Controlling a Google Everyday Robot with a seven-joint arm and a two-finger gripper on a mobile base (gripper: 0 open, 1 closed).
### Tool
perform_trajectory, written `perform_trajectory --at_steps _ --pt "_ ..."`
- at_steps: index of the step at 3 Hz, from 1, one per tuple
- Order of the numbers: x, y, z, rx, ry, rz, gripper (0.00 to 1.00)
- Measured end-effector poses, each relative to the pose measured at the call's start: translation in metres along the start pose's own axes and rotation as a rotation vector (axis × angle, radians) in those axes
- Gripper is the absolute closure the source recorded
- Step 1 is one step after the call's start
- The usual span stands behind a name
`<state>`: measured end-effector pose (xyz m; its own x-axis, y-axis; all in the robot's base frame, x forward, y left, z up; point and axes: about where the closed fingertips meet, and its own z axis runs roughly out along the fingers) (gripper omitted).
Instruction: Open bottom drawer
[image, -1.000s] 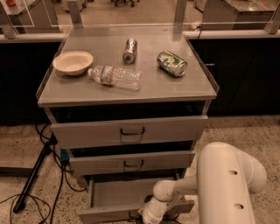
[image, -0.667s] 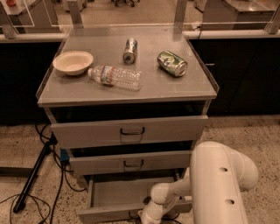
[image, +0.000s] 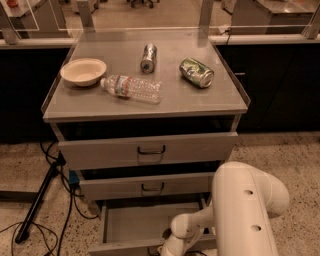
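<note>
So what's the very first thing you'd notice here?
The big white robot arm fills the bottom right corner, its tool down at the front edge of the bottom drawer, which is pulled out and shows a grey tray. On the cabinet top sit a bowl, a water bottle lying flat, a silver can and a green can on their sides.

Floor's that speckled terrazzo stuff (image: 285, 160), beige with dark flecks, and everything sits under a warm, dimmish yellow light. Behind the grey metal cabinet (image: 150, 102) there's a long run of near-black cupboard fronts (image: 280, 85) under a pale counter edge (image: 260, 39), with clear partition panels (image: 45, 15) standing on top. Past those, more light floor and the base of 1 rolling chair (image: 142, 2). On the left a black stand leg (image: 37, 200) slants down among loose black cables (image: 55, 225). The gripper (image: 162, 250) is at the very bottom of the view, mostly cut off.
</note>
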<state>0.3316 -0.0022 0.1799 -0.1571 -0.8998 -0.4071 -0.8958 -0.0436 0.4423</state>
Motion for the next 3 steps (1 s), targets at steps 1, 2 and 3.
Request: perform_trajectory --at_steps 1,2,3 --pt "0.000 0.000 0.000 0.000 0.000 0.000 0.00" --pt "0.014 0.023 -0.013 -0.025 -0.015 -0.006 0.00" --pt "0.034 0.061 -0.039 -0.033 -0.078 0.000 0.00"
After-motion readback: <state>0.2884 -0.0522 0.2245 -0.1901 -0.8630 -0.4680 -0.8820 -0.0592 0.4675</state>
